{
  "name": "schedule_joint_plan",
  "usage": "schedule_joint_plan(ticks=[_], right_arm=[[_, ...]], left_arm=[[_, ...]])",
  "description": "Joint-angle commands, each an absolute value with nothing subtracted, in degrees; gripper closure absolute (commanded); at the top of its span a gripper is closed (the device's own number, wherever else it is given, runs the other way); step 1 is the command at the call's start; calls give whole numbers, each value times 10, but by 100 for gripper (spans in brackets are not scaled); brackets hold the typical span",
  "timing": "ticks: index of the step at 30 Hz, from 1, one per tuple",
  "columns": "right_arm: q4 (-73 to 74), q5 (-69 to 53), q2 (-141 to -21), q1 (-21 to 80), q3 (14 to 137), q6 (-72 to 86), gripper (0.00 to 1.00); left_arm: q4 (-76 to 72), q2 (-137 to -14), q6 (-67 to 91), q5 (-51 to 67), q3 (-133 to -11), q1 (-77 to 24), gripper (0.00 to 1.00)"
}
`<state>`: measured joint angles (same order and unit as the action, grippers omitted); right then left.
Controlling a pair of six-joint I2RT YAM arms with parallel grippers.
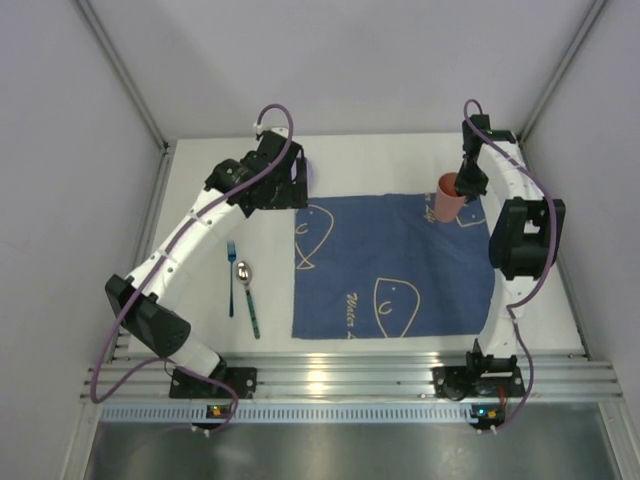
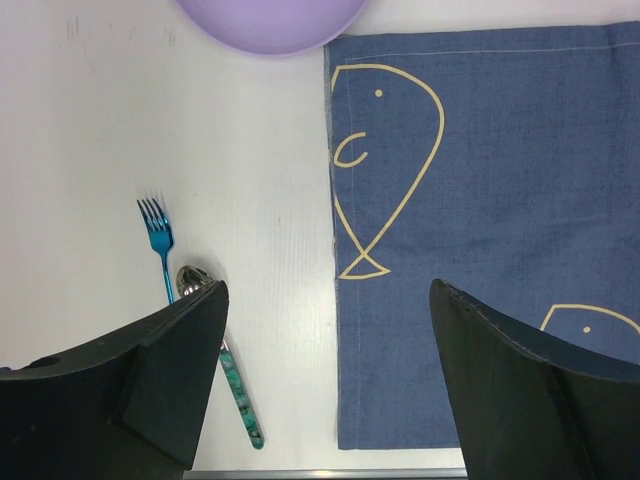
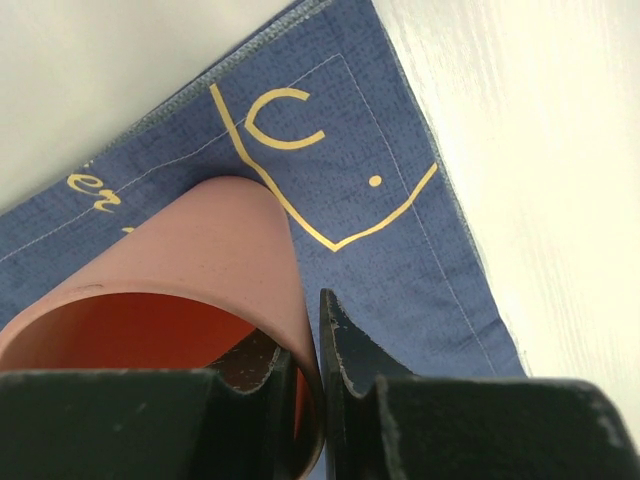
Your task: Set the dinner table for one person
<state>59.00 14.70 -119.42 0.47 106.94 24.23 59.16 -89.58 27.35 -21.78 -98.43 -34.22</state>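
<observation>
The white dinner table (image 1: 400, 160) carries a blue fish-print cloth (image 1: 390, 265). My right gripper (image 1: 464, 187) is shut on the rim of a pink cup (image 1: 447, 198) at the cloth's far right corner. In the right wrist view one finger is inside the cup (image 3: 200, 270) and one finger (image 3: 345, 350) is outside, pinching the wall. I cannot tell if the cup rests on the cloth (image 3: 400, 250). My left gripper (image 1: 283, 190) hangs open and empty (image 2: 328, 300) above the cloth's left edge (image 2: 480, 200). A purple plate (image 2: 270, 18) lies just beyond it.
A blue fork (image 1: 231, 275) and a spoon with a green handle (image 1: 248, 297) lie side by side on the table left of the cloth; they also show in the left wrist view, the fork (image 2: 158, 245) and the spoon (image 2: 238, 390). Grey walls enclose the table.
</observation>
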Motion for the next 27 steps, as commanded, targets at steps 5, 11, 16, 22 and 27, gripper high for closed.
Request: schedule_joint_plan(ticks=[5, 11, 16, 22, 27], right_arm=[[525, 132, -1223, -13, 1078, 265, 100], [525, 147, -1185, -14, 1066, 259, 100], [523, 142, -1169, -13, 1045, 254, 99], [523, 110, -1170, -13, 1019, 249, 48], [524, 111, -1137, -12, 1002, 250, 13]], left_arm=[[595, -879, 276, -225, -990, -330, 13], [592, -896, 266, -222, -1005, -319, 13], [581, -905, 262, -209, -1010, -307, 13], [558, -912, 261, -171, -1009, -272, 13], [532, -924, 262, -142, -1002, -244, 14]])
